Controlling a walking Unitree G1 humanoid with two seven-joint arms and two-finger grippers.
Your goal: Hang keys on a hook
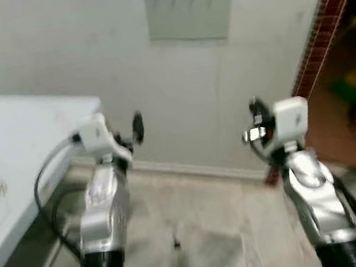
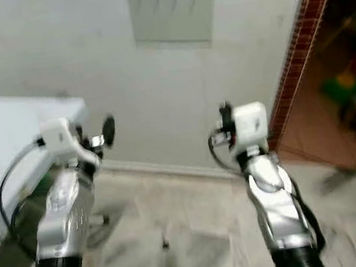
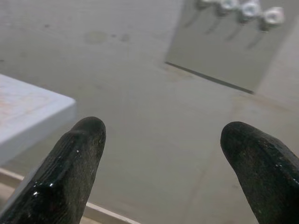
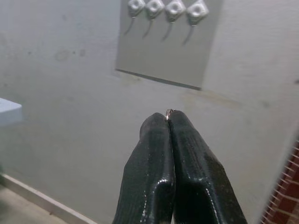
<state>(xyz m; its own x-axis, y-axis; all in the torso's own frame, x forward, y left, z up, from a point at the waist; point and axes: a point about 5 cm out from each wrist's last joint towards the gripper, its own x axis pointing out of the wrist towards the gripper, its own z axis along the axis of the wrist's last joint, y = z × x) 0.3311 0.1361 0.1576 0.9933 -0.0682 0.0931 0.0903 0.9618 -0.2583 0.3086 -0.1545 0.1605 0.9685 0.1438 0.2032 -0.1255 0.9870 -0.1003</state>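
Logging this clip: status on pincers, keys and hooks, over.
Right pincer shut on a key ring, aimed at the wall below the hooks. Left pincer open, empty. Nothing between ring and hooks.

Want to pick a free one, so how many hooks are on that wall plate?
4 hooks, in one row along the top of the grey wall plate. None looks occupied.

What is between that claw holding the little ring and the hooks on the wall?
Nothing visible. The right claw, shut on the key ring, faces the hook board across open air; the hooks sit higher up, with bare wall around.
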